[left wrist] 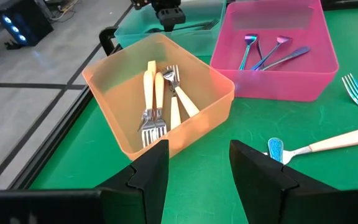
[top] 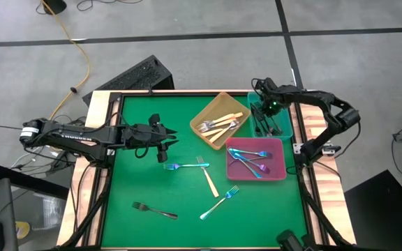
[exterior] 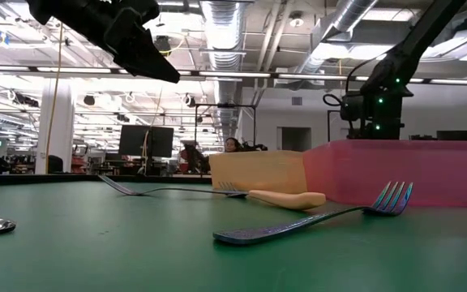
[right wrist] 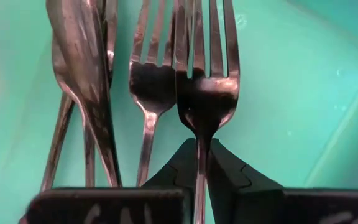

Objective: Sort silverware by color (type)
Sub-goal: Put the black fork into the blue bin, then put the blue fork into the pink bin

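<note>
pinching a slim all-black metal fork (right wrist: 202, 93) by its neck, my right hand (right wrist: 201, 163) hangs inside the teal plastic tray (right wrist: 303, 87); i should let go low, gently. my left hand (left wrist: 194, 168) waits apart above the green desk (top: 145, 188).

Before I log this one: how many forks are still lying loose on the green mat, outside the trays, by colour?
Cream-handled fork: 1
Blue forks: 2
Black fork: 1
Total: 4
</note>
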`<control>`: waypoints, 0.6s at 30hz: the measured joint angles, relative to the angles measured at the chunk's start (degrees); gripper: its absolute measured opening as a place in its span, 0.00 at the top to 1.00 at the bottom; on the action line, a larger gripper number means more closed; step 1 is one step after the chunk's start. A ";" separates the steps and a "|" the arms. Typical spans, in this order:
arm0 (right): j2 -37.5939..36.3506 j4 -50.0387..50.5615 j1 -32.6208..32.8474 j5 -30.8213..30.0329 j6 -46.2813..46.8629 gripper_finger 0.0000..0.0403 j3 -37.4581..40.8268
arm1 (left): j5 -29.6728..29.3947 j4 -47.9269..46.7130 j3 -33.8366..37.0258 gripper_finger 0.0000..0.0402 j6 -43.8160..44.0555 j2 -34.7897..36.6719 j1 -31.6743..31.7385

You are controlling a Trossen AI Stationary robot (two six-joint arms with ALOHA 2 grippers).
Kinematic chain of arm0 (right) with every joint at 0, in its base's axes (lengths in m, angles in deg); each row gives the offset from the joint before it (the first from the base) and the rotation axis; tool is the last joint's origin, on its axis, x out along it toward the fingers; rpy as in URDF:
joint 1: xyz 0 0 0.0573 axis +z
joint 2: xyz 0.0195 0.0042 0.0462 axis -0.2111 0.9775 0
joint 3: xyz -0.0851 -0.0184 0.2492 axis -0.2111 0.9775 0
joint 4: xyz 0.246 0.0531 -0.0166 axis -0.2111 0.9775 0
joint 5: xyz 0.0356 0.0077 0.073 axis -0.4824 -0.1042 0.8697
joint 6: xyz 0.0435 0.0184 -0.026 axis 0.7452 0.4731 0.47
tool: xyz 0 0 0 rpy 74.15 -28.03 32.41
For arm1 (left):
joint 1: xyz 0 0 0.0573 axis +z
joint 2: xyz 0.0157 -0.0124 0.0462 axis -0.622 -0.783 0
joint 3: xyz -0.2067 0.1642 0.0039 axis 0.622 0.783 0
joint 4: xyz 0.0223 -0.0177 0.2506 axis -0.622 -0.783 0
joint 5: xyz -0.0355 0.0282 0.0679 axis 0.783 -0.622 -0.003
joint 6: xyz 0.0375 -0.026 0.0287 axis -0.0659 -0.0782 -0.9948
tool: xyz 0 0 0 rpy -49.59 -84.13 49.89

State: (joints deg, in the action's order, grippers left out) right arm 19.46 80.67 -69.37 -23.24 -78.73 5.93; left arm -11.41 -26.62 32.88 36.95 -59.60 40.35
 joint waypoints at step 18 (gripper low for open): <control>0.02 -0.81 0.58 -0.26 2.40 0.81 -0.02 | -0.04 -0.02 0.00 0.62 0.09 0.00 0.01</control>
State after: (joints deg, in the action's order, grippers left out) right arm 19.49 79.87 -68.79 -23.50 -76.33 5.91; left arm -11.45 -26.64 32.88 37.04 -59.60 40.37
